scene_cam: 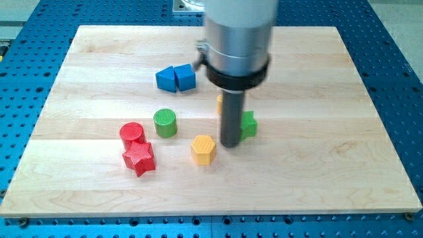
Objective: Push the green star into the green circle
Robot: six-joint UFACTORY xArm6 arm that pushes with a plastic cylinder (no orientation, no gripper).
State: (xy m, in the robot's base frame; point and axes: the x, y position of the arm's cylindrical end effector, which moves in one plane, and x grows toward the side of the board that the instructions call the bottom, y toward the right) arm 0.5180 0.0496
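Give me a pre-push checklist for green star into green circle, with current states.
1. My tip on the board: ok, at the green star's left edge.
2. Tip on the star's far side from the green circle: not ok, it stands between them.
3. Star shape fully visible: not ok, the rod covers part.
4. Path star to circle free: cannot tell, the yellow hexagon lies just below it.
5. Red cylinder and red star away from the path: ok.

surface: pale wooden board | beneath: blue perforated metal table | light: even
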